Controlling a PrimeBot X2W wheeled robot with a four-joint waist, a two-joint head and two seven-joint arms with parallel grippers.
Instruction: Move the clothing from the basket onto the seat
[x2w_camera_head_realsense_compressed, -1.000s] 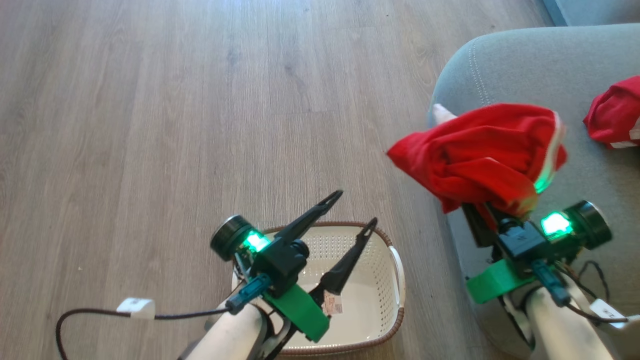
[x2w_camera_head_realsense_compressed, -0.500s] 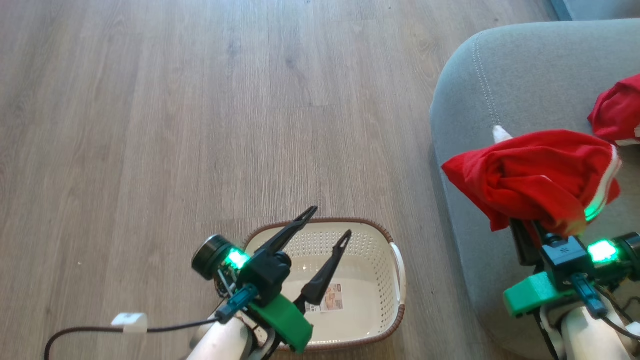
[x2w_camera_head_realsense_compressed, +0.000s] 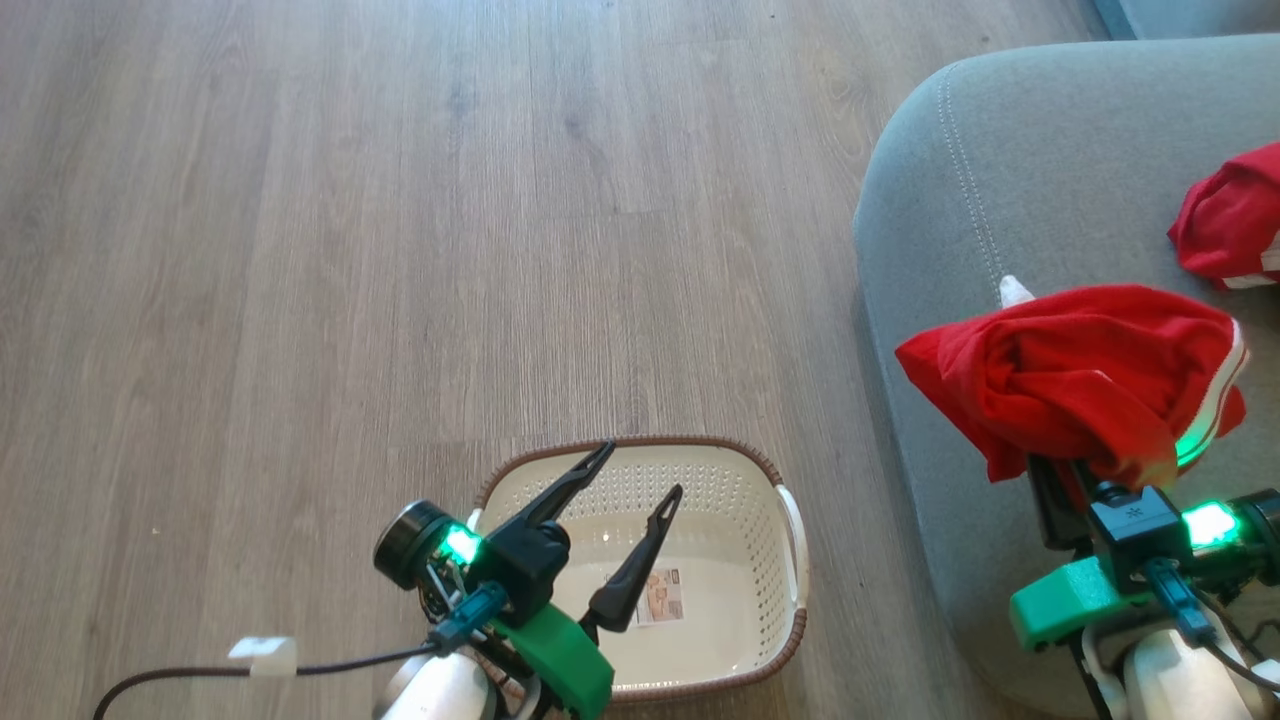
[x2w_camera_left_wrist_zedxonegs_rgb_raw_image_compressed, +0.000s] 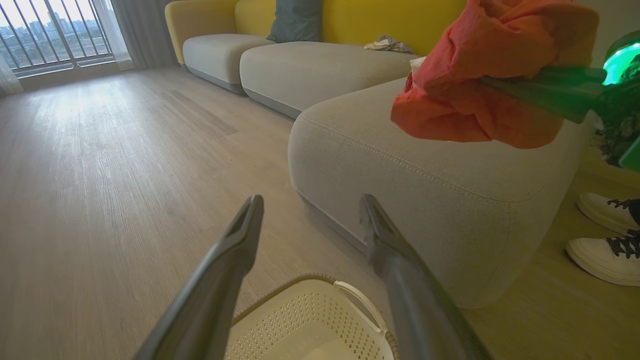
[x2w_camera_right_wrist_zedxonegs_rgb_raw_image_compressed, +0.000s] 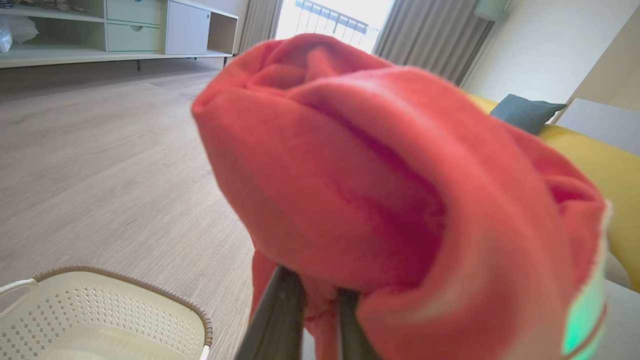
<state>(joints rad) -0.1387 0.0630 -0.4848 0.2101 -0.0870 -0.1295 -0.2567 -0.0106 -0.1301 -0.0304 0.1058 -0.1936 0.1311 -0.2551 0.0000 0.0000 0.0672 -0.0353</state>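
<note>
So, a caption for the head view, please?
Right claw holds a red garment over the grey seat; the basket is empty.

Daylight pouring in through the window, glaring off the floor. Head view reading sharp, evenly lit. Red garment blurring close to the right wrist lens; green lamp tinting its hem. Wrist views bending at edges.
</note>
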